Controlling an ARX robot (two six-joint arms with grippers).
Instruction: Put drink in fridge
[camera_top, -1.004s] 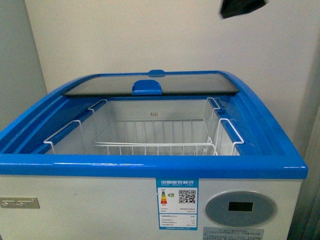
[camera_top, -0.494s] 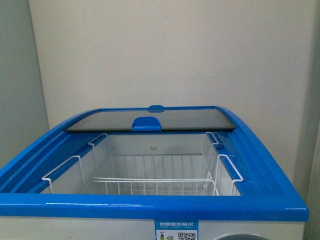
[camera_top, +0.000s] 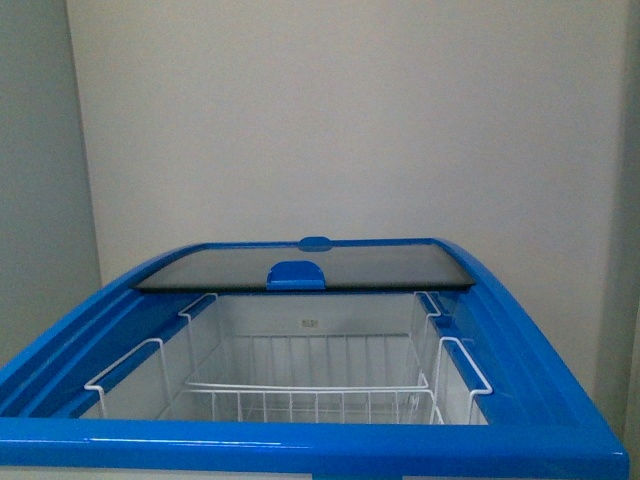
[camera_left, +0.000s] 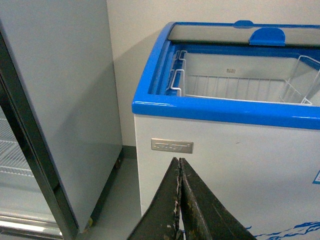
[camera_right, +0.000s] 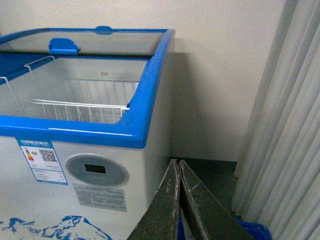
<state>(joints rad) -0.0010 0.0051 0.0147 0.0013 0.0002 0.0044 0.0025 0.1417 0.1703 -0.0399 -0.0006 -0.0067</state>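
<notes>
The fridge (camera_top: 300, 445) is a white chest freezer with a blue top rim, straight ahead in the front view. Its glass lid (camera_top: 300, 268) is slid to the back, so the white wire basket (camera_top: 310, 385) inside lies open and holds nothing. No drink shows in any view. My left gripper (camera_left: 179, 162) is shut and empty, low in front of the fridge (camera_left: 225, 165) by its left front corner. My right gripper (camera_right: 178, 164) is shut and empty beside the fridge (camera_right: 100, 135) at its right front corner. Neither arm appears in the front view.
A tall grey glass-door cooler (camera_left: 55, 100) stands close to the fridge's left side, with a narrow floor gap between. Pale curtains (camera_right: 285, 125) hang to the right of the fridge, with something blue (camera_right: 250, 230) on the floor below them. A plain wall is behind.
The front view has risen: the fridge front with its label and oval display has dropped out of sight. A dark object at the top right two seconds ago is gone.
</notes>
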